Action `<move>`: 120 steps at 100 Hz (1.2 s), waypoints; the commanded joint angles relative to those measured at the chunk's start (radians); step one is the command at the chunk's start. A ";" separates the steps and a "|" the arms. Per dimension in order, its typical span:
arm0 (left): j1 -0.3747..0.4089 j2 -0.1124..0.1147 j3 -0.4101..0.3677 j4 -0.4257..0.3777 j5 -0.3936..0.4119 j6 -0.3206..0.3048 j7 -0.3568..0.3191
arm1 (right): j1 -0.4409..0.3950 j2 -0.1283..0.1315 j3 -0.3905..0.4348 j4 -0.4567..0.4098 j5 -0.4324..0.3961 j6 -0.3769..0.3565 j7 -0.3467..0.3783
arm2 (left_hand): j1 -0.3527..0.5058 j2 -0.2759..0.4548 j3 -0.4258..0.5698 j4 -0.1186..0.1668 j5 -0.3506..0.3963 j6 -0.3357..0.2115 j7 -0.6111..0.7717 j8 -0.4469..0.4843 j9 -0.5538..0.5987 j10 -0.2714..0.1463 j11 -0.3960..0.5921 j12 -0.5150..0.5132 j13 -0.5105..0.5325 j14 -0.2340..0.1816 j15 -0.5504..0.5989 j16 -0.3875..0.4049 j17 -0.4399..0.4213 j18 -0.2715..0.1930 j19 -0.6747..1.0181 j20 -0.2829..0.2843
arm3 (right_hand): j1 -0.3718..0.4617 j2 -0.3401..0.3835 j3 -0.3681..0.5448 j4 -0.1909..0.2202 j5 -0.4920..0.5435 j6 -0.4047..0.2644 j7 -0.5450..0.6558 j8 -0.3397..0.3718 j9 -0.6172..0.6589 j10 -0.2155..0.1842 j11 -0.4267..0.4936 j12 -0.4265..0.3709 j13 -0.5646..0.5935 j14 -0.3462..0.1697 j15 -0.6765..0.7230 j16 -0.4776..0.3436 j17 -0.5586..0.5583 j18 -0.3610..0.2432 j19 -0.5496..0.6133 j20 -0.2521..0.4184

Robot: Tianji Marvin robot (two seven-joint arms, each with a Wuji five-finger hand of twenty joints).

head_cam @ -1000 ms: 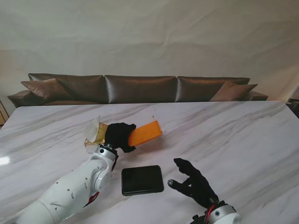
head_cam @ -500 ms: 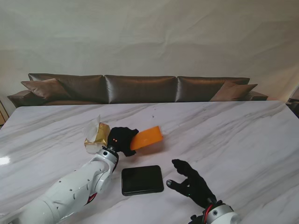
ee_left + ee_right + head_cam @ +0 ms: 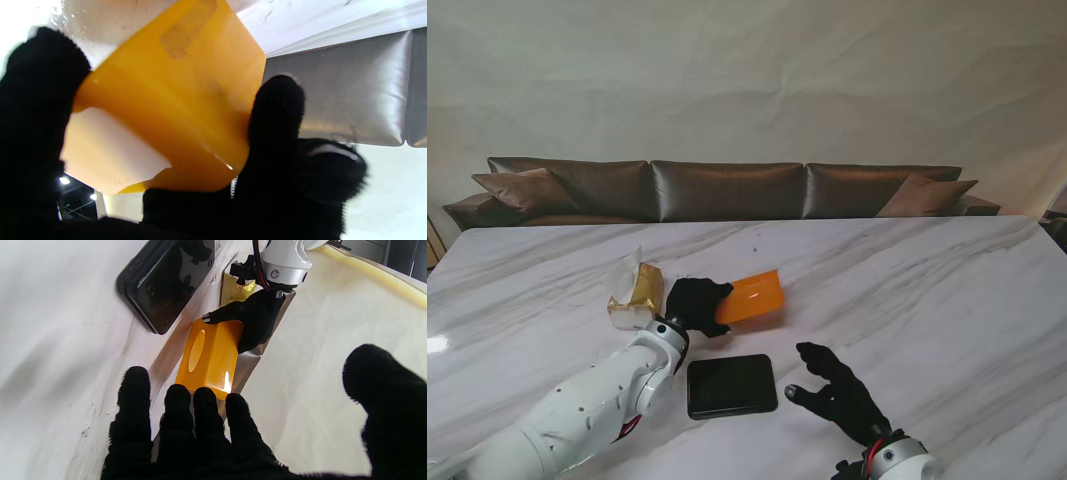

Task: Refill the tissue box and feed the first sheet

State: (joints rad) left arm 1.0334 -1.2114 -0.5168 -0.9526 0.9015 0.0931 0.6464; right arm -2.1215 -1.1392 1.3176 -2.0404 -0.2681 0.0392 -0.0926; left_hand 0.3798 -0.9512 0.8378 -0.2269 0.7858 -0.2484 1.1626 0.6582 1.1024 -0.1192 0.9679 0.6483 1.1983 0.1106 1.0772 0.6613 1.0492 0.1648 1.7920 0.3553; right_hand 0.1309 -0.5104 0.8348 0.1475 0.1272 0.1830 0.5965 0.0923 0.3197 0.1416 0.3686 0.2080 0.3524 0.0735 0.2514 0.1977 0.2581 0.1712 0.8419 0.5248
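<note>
We hold the orange tissue box off the table in our left hand; our right hand hovers spread, empty. The tissue pack, apparently already opened, lies beside. Refilling and feeding remain undone.

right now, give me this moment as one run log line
left hand: shut on orange tissue box, lifted and tilted | right hand: open, holds nothing | tissue pack: on table | black lid: flat on table
</note>
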 commanded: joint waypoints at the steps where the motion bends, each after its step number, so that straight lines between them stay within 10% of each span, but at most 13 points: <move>1: 0.016 -0.004 0.007 0.001 -0.002 0.007 -0.025 | 0.000 -0.003 -0.003 0.005 0.004 -0.002 0.013 | 0.136 0.083 0.096 0.003 0.023 -0.050 -0.017 -0.099 -0.007 0.067 -0.042 -0.059 0.072 -0.011 -0.057 -0.024 0.009 -0.117 0.012 -0.009 | 0.004 -0.007 -0.015 -0.003 -0.036 -0.041 0.012 0.006 0.019 -0.034 -0.017 0.008 0.013 -0.010 0.011 0.015 0.000 -0.006 0.020 -0.010; 22: 0.014 -0.012 0.021 0.006 -0.019 0.025 -0.047 | 0.000 -0.004 0.000 0.007 0.011 -0.004 0.014 | 0.222 0.115 0.141 0.044 0.055 0.017 -0.096 -0.352 0.041 0.068 -0.180 -0.160 0.060 -0.010 -0.123 -0.067 0.003 -0.119 -0.002 -0.012 | 0.005 -0.007 -0.015 -0.003 -0.035 -0.041 0.013 0.006 0.021 -0.035 -0.016 0.009 0.014 -0.009 0.012 0.015 0.001 -0.007 0.021 -0.010; 61: 0.025 -0.013 0.014 -0.002 -0.037 0.029 -0.075 | -0.005 -0.004 0.007 0.005 0.012 -0.003 0.015 | 0.163 0.188 0.069 0.047 0.006 0.022 -0.174 -0.345 -0.068 0.045 -0.204 -0.144 -0.092 0.006 -0.221 -0.060 -0.181 -0.070 -0.114 0.036 | 0.006 -0.007 -0.015 -0.003 -0.032 -0.043 0.014 0.006 0.024 -0.040 -0.016 0.009 0.015 -0.012 0.012 0.015 0.001 -0.006 0.021 -0.011; 88: 0.035 -0.001 0.002 -0.046 -0.048 0.040 -0.158 | -0.006 -0.004 0.008 0.006 0.015 -0.004 0.015 | 0.150 0.411 -0.001 0.120 -0.048 0.044 -0.246 -0.332 -0.162 0.042 -0.218 -0.156 -0.253 0.022 -0.292 -0.064 -0.378 -0.017 -0.237 0.150 | 0.005 -0.005 -0.015 -0.003 -0.031 -0.045 0.014 0.006 0.027 -0.043 -0.017 0.009 0.016 -0.013 0.012 0.015 0.001 -0.007 0.022 -0.011; 120: 0.037 0.001 0.004 -0.055 -0.057 0.055 -0.192 | -0.010 -0.005 0.013 0.007 0.017 -0.004 0.016 | 0.143 0.447 -0.025 0.136 -0.099 0.057 -0.323 -0.320 -0.259 0.033 -0.249 -0.175 -0.388 0.017 -0.363 -0.077 -0.531 0.003 -0.352 0.225 | 0.005 -0.004 -0.016 -0.003 -0.029 -0.045 0.014 0.006 0.031 -0.044 -0.017 0.009 0.016 -0.013 0.012 0.015 0.000 -0.006 0.022 -0.012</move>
State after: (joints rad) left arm 1.0644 -1.2111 -0.5141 -1.0067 0.8457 0.1450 0.4689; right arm -2.1233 -1.1412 1.3293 -2.0350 -0.2520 0.0372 -0.0913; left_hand 0.5114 -0.5393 0.7946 -0.1203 0.7128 -0.2113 0.8539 0.3282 0.8812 -0.0932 0.7359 0.4873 0.8447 0.1258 0.7302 0.5913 0.5580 0.1739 1.4628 0.5526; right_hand 0.1312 -0.5104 0.8348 0.1474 0.1272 0.1826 0.5987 0.0924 0.3413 0.1329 0.3640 0.2080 0.3680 0.0735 0.2516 0.1978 0.2583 0.1712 0.8424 0.5245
